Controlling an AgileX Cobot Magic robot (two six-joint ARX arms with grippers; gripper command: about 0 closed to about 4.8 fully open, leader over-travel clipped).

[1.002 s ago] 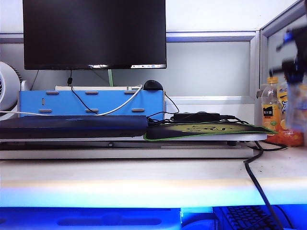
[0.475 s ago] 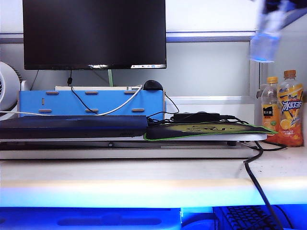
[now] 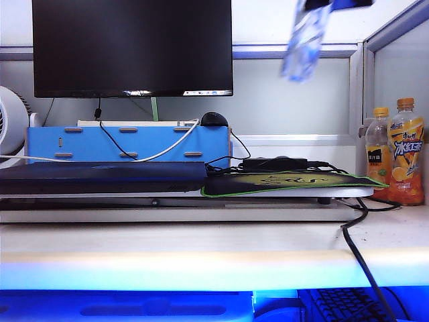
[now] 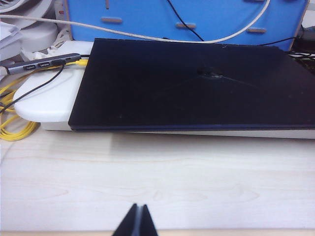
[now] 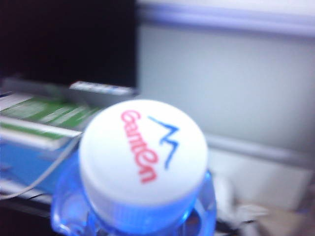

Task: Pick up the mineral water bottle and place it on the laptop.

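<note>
Mineral water bottle [image 3: 303, 45] hangs high in the air, tilted and motion-blurred, near the top edge of the exterior view, above the black-green mouse pad [image 3: 288, 182] and to the right of the big black monitor [image 3: 132, 47]. Right end effector [image 3: 335, 3] clamps it from above, only a dark sliver of it in frame. Right wrist view looks straight down on the white cap [image 5: 143, 152], red and blue lettering legible, bluish shoulder below.

Laptop [image 3: 102, 177] lies closed and flat on a white riser at the left of the bench [image 3: 201, 251], its lid bare. Left end effector [image 4: 136, 222] is low over the bench in front of the laptop, fingertips pressed together, nothing between them.

Two orange-capped juice bottles [image 3: 395, 161] stand at far right.
</note>
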